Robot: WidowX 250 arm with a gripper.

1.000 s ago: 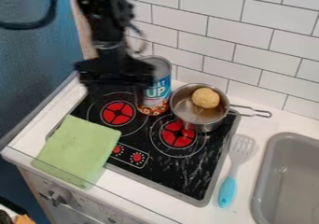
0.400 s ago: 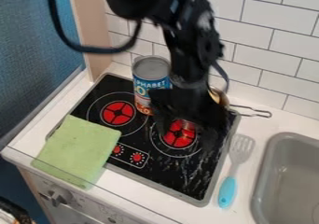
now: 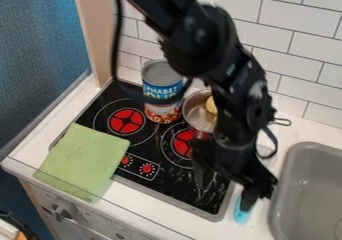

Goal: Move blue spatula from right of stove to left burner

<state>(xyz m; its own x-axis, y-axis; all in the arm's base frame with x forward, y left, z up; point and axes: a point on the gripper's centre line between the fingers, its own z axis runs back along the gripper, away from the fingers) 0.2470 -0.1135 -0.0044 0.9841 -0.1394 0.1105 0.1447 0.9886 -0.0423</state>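
- We see the hand (image 3: 224,196) at lower right of the frame, its fingers spread, over the stove's right edge and the desk (image 3: 153,204) beside it.
- We find the blue spatula (image 3: 241,216) on the desk, between the stove (image 3: 167,181) and the sink (image 3: 310,145); its handle end shows below the hand, and the arm hides its middle.
- We have the left burner (image 3: 126,121) left of the frame's centre.
- We see the can (image 3: 162,74) above centre, beside the metal pot (image 3: 196,115), which holds a yellowish round thing (image 3: 211,105).
- We note a green cloth (image 3: 83,159) at lower left, lying across the stove's edge onto the desk.
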